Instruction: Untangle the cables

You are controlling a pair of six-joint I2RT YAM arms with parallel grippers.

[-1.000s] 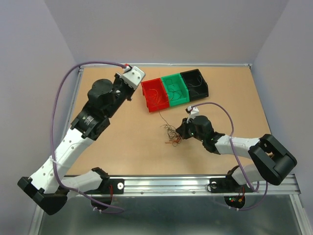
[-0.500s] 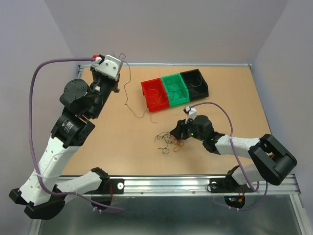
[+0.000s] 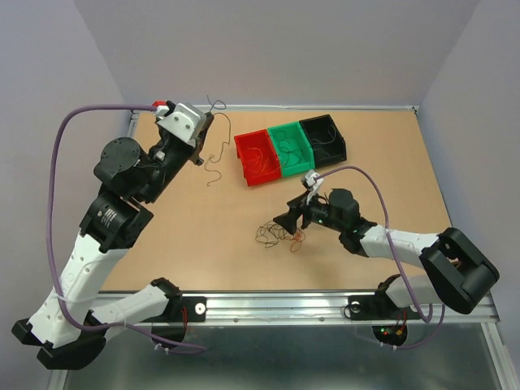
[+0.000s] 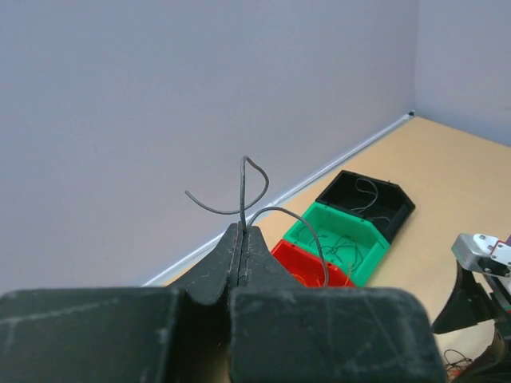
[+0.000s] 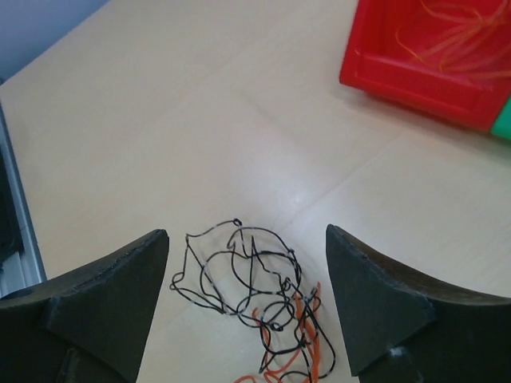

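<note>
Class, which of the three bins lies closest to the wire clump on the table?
The red bin, at the row's left end; the green bin and black bin lie farther from the clump.

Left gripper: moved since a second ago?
Yes. The left gripper, shut on a thin dark wire, has pulled left, away from the red plastic bin it sat beside.
</note>
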